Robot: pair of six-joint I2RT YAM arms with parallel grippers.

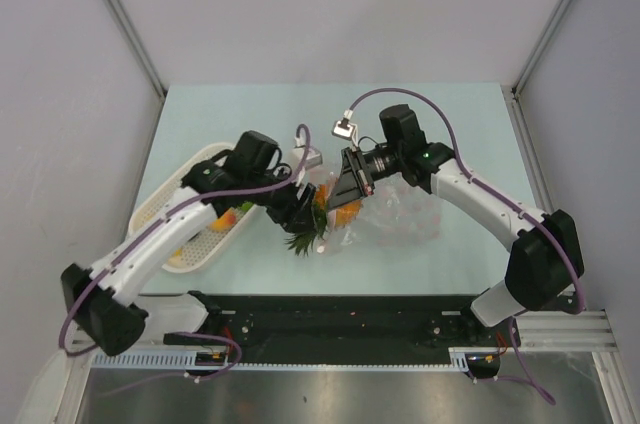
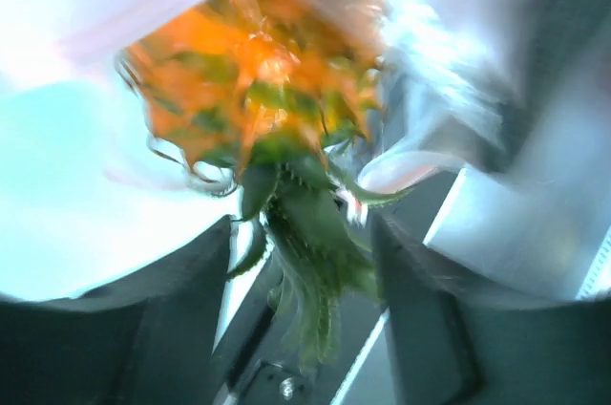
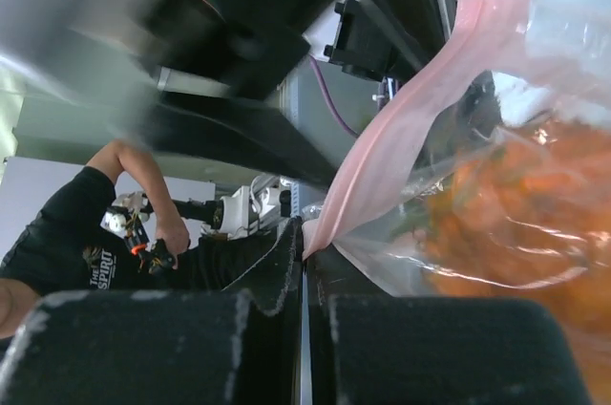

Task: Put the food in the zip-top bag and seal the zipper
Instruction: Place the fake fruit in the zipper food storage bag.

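lying in the central zip-top bag (image 1: pixel 405 219), the pineapple (image 2: pixel 258 80) is trailing leaves through the open left gripper (image 2: pixel 304 228), the right gripper (image 3: pixel 304 262) pinching the zipper (image 3: pixel 382 157) shut-jawed; food (image 1: pixel 229 216) in the left basket (image 1: pixel 160 202) and sealing are waiting.

The zip-top bag (image 3: pixel 535 52) is glossy, crinkled clear plastic; the right gripper (image 3: pixel 304 329) pads (image 3: pixel 143 348) look matt black and grainy.

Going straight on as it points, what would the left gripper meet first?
Probably the pineapple: its leaves sit inside the open left gripper, its body ahead at the zip-top bag mouth; blur hides depth.
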